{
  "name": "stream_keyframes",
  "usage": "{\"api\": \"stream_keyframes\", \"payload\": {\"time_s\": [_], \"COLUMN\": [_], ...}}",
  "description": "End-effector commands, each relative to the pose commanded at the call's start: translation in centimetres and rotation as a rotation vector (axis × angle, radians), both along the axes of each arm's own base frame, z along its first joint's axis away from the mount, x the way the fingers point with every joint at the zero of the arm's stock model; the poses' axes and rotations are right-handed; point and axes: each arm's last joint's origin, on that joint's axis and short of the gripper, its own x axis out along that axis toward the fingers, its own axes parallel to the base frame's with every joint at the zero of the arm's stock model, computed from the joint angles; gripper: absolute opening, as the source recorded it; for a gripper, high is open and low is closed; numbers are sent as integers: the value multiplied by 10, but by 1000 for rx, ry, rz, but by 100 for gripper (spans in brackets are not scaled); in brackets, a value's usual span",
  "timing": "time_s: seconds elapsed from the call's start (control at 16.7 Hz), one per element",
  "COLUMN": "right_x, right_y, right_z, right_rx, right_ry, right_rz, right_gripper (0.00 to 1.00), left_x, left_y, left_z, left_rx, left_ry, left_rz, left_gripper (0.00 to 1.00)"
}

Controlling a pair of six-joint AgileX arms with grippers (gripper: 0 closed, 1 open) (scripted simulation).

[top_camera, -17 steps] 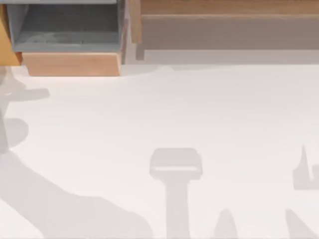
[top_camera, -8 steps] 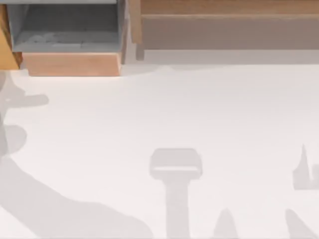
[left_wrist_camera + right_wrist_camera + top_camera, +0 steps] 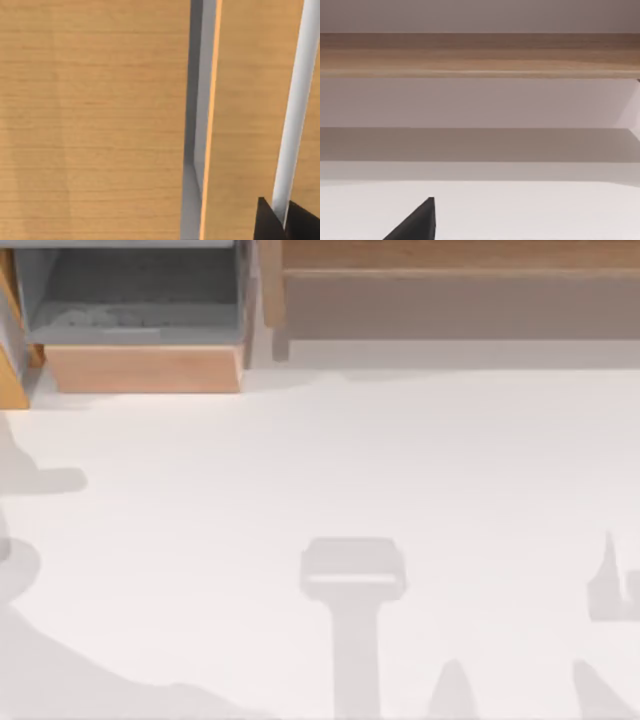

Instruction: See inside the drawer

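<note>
**A:** Where is the drawer (image 3: 140, 330) now?

**B:** At the far left corner of the tabletop (image 3: 330, 460), just coming open. From above its orange wooden front shows at the left edge, its floor out of view. The long wooden shelf (image 3: 450, 290) runs along the far edge to its right.

**A:** And the arms?

**B:** The left gripper (image 3: 285, 225) sits close against wooden panelling, dark tips either side of a pale bar, perhaps a handle; whether the jaws grip it I cannot tell. The right gripper (image 3: 417, 222) faces the shelf, one dark tip showing, its jaws impossible to judge.

**A:** How should the step go?

**B:** I'd pull straight along the drawer's run, slowly, until the inside lies plain.

**A:** Any writing?

**B:** None legible, no labels or brands.
</note>
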Motion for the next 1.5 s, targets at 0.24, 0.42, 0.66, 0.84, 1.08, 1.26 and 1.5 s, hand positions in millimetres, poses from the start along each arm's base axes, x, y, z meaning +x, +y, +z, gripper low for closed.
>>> {"api": "stream_keyframes", "payload": {"time_s": [0.24, 0.42, 0.66, 0.84, 1.08, 1.26, 1.5], "right_x": [0, 0, 0, 0, 0, 0, 0], "right_y": [0, 0, 0, 0, 0, 0, 0], "right_z": [0, 0, 0, 0, 0, 0, 0], "right_rx": [0, 0, 0, 0, 0, 0, 0], "right_ry": [0, 0, 0, 0, 0, 0, 0], "right_rz": [0, 0, 0, 0, 0, 0, 0], "right_gripper": [100, 100, 100, 100, 100, 100, 100], "left_x": [-2, -27, -60, -62, -71, -101, -123], "left_y": [-2, -1, -2, -1, 1, 0, -1], "left_z": [1, 1, -2, -2, 1, -3, -3], "left_rx": [4, 4, -4, -3, 11, 0, -2], "left_ry": [-5, -6, 7, 6, -8, 5, 7], "left_rz": [-6, -8, -7, -7, -8, -9, -8], "left_gripper": [0, 0, 0, 0, 0, 0, 0]}}
